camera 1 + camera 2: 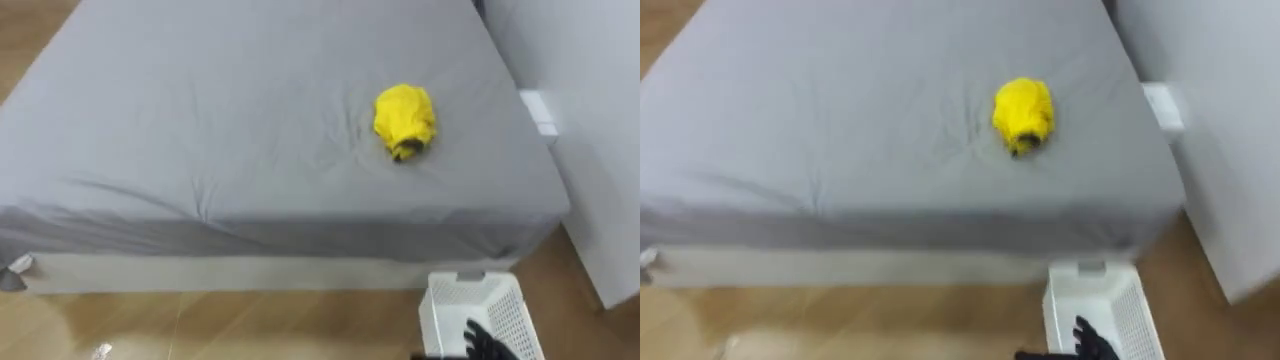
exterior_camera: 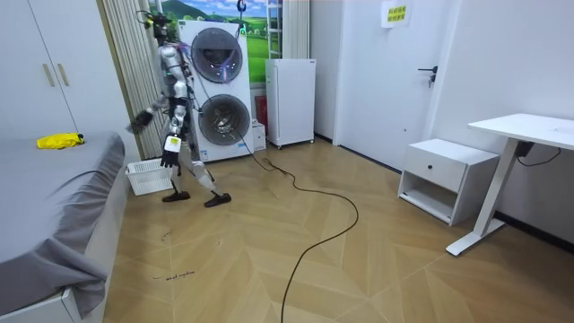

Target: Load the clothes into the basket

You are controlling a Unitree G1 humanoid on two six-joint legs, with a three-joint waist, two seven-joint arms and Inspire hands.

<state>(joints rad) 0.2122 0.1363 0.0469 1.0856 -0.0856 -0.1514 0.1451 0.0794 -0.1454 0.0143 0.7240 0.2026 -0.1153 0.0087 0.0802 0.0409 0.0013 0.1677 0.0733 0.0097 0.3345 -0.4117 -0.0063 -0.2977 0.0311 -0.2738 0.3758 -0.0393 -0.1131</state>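
A crumpled yellow garment (image 1: 405, 120) lies on the grey bed (image 1: 200, 130), toward its right side and a little back from the near edge. A white slatted basket (image 1: 480, 305) stands on the wood floor at the bed's foot, on my right. The dark fingers of my right hand (image 1: 488, 342) hang just over the basket's near rim, straight and holding nothing. In the room view I stand facing the bed, with the basket (image 2: 148, 177) by my feet and the garment (image 2: 59, 141) far along the bed. My right hand (image 2: 139, 123) is held out toward the bed.
A white cupboard side (image 1: 600, 150) rises close to the right of the bed. Behind me stand stacked washing machines (image 2: 220, 90) and a small white fridge (image 2: 291, 100). A bedside cabinet (image 2: 447, 179) and a white desk (image 2: 525, 135) are at the room view's right.
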